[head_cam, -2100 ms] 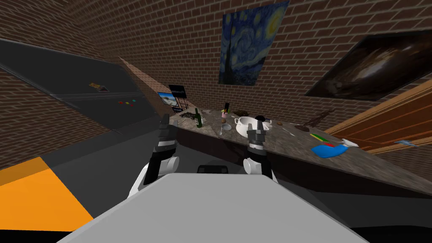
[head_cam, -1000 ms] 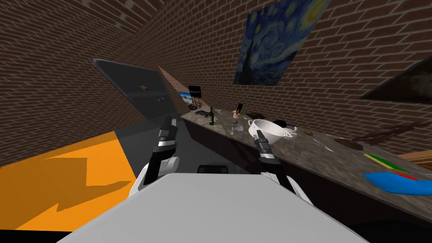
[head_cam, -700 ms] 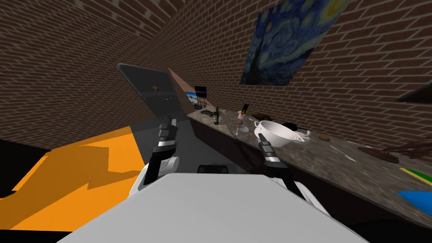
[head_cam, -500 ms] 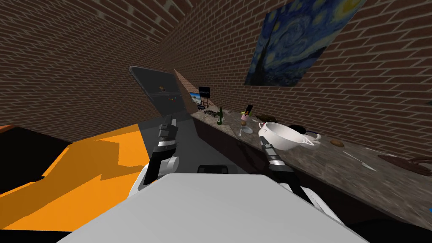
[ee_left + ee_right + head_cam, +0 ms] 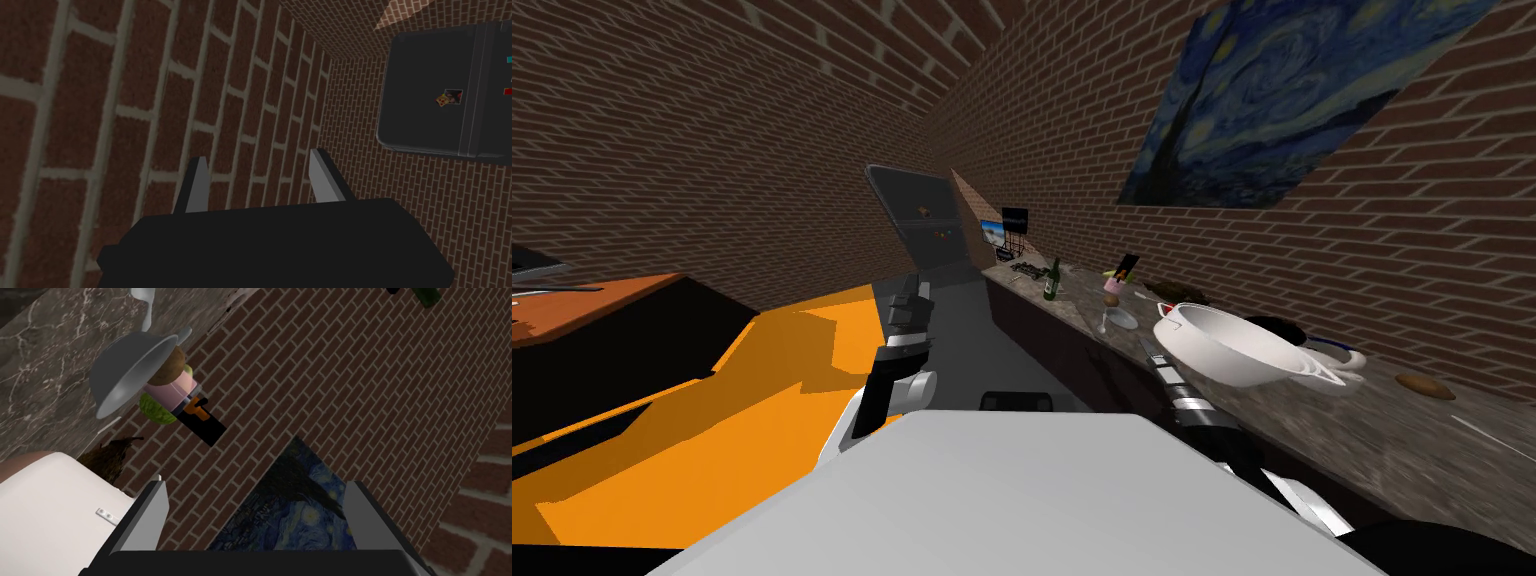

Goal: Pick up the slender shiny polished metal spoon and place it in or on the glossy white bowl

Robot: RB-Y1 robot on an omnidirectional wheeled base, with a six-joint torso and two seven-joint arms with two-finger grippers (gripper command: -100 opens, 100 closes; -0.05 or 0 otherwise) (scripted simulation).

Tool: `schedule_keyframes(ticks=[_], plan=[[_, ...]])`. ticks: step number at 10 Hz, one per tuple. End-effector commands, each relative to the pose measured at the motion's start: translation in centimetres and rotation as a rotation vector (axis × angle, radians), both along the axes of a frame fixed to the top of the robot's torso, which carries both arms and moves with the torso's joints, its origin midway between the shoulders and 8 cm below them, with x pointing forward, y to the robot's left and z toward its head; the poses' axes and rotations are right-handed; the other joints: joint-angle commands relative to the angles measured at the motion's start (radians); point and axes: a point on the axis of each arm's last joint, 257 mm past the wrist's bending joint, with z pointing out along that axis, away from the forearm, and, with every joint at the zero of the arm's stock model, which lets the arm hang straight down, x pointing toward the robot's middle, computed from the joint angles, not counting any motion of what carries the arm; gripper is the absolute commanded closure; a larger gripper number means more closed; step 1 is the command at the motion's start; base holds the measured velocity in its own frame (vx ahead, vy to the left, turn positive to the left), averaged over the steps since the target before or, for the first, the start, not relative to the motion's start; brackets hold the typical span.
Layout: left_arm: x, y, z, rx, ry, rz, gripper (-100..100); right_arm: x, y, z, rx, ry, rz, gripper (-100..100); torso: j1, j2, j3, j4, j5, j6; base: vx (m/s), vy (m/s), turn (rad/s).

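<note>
The white two-handled bowl (image 5: 1237, 350) stands on the dark marble counter (image 5: 1392, 430) to my right, and it also appears as the white bowl (image 5: 45, 508) beside one finger of my right gripper. My right gripper (image 5: 1157, 355) is held just in front of the bowl's near side, and in the wrist view the right gripper (image 5: 255, 488) is open and empty. The spoon (image 5: 1497, 428) is a thin pale sliver on the counter at the far right edge, past the bowl. My left gripper (image 5: 910, 300) is raised over the floor, and the left gripper (image 5: 257, 162) is open and empty.
Further along the counter stand a stemmed glass (image 5: 1105, 322), a pink cup (image 5: 1112, 285) and a green bottle (image 5: 1052, 280). A brown lump (image 5: 1422, 385) lies behind the bowl. A dark fridge (image 5: 927, 225) closes the far end. An orange floor patch (image 5: 762, 400) spreads to the left.
I have turned left. The counter and bowl have slid right and grown larger, and the spoon has drifted to the right edge. My right arm now points further right, beside the bowl.
</note>
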Motion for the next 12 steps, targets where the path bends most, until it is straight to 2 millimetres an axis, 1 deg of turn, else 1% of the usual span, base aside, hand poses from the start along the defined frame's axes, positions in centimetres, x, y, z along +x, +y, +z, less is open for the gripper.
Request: schedule_keyframes(ticks=[1,2,3,5,8,9,12], plan=[[0.0,0.0,0.0,0.0,0.0,0.0,0,-1.7,-1.4,-1.3,-0.026,0.062,-0.026,-100,0.0,0.0,0.0,0.0,0.0,0.0,0.055,0.039,0.173],[0.0,0.0,0.0,0.0,0.0,0.0,0,-2.8,-2.4,-2.3,-0.045,0.11,-0.046,-100,-0.001,0.0,0.0,0.0,0.0,0.0,0.078,0.055,0.288],[0.0,0.0,0.0,0.0,0.0,0.0,0,-3.0,-2.5,-2.5,-0.045,0.115,-0.048,-100,-0.001,-0.001,-0.001,0.0,0.0,0.0,0.066,0.04,0.066],[0.0,0.0,0.0,0.0,0.0,0.0,0,-6.0,-4.6,-4.8,-0.075,0.224,-0.095,-100,0.0,-0.002,-0.001,0.0,0.0,0.0,0.108,0.061,0.211],[0.0,0.0,0.0,0.0,0.0,0.0,0,-11.1,-7.2,-8.2,-0.103,0.385,-0.167,-100,-0.002,-0.009,-0.005,-0.002,-0.001,-0.001,0.187,0.031,0.241],[0.0,0.0,0.0,0.0,0.0,0.0,0,-11.5,-7.2,-8.3,-0.104,0.394,-0.169,-100,-0.003,-0.009,-0.005,-0.002,-0.001,0.0,0.121,0.008,0.057],[0.0,0.0,0.0,0.0,0.0,0.0,0,-17.7,-9.3,-11.2,-0.12,0.559,-0.244,-100,-0.002,-0.005,-0.003,-0.001,0.0,0.0,0.144,0.008,0.207]])
